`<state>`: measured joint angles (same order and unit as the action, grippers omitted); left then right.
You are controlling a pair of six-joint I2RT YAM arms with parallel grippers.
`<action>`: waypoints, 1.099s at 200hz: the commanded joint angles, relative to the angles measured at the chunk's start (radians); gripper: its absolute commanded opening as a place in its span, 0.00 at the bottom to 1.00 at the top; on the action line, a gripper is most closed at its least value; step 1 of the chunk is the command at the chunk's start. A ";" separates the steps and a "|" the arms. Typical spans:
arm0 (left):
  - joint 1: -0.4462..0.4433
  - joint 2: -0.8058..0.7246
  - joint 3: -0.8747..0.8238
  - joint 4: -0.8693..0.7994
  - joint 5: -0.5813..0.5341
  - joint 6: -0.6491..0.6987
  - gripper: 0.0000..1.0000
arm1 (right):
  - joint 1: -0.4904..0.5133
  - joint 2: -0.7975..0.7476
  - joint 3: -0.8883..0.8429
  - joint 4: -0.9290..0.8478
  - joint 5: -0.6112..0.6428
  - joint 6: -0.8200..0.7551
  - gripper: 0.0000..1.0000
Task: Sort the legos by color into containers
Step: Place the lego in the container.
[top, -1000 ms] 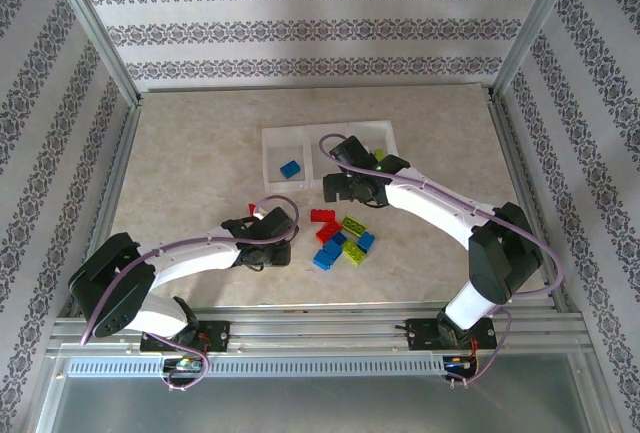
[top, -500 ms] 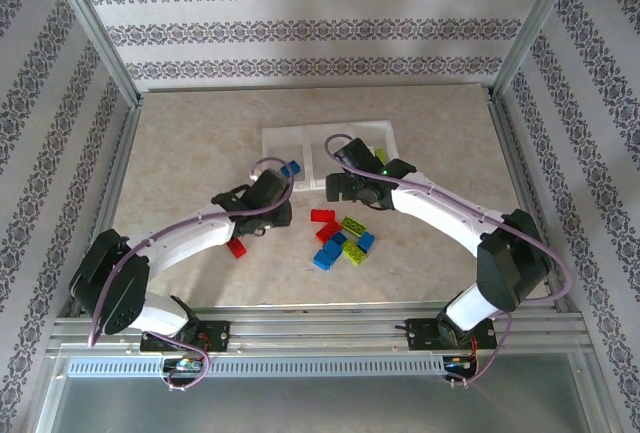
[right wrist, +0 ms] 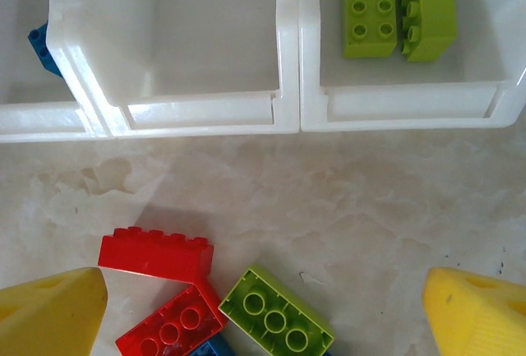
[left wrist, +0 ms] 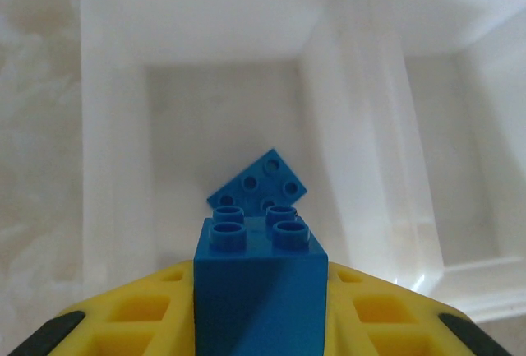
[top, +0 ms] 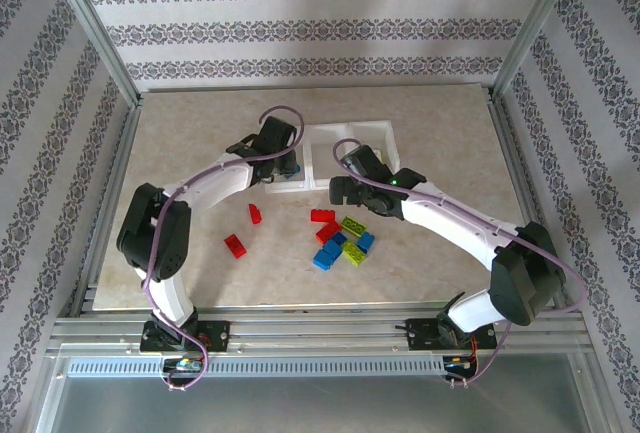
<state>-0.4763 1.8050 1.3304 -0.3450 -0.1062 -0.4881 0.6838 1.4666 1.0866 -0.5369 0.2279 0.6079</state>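
table point(top: 180, 153): carries the bins and loose bricks.
containers point(top: 350, 135): left bin has one blue brick point(left wrist: 261, 177), right bin two green bricks point(right wrist: 399, 6), middle bin none.
left fingers point(left wrist: 156, 315): clamped on a second blue brick point(left wrist: 259, 261) above the left bin, not yet released.
right fingers point(right wrist: 49, 311): apart, hovering over the pile point(top: 340, 238).
progress: early, i judge; the mixed pile and two red strays point(top: 236, 244) remain.
writing: none readable.

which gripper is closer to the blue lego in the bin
Left. The left gripper hangs over the blue lego, gripping a blue brick; the right gripper is over the table before the bins.
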 commanded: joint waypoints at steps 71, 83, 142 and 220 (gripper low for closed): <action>0.013 0.068 0.097 -0.069 -0.094 0.059 0.38 | 0.046 -0.016 -0.048 0.037 0.035 -0.020 0.98; 0.012 0.073 0.102 -0.074 -0.110 0.060 0.38 | 0.052 -0.014 -0.054 0.044 0.037 -0.023 0.98; 0.013 0.082 0.126 -0.091 -0.151 0.067 0.48 | 0.083 0.014 -0.046 0.046 0.041 -0.045 0.98; 0.013 -0.079 0.071 -0.072 -0.098 0.050 0.68 | 0.109 0.032 -0.020 0.031 0.044 -0.063 0.98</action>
<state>-0.4755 1.8301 1.4174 -0.4042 -0.2146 -0.4377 0.7750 1.4933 1.0405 -0.5026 0.2478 0.5652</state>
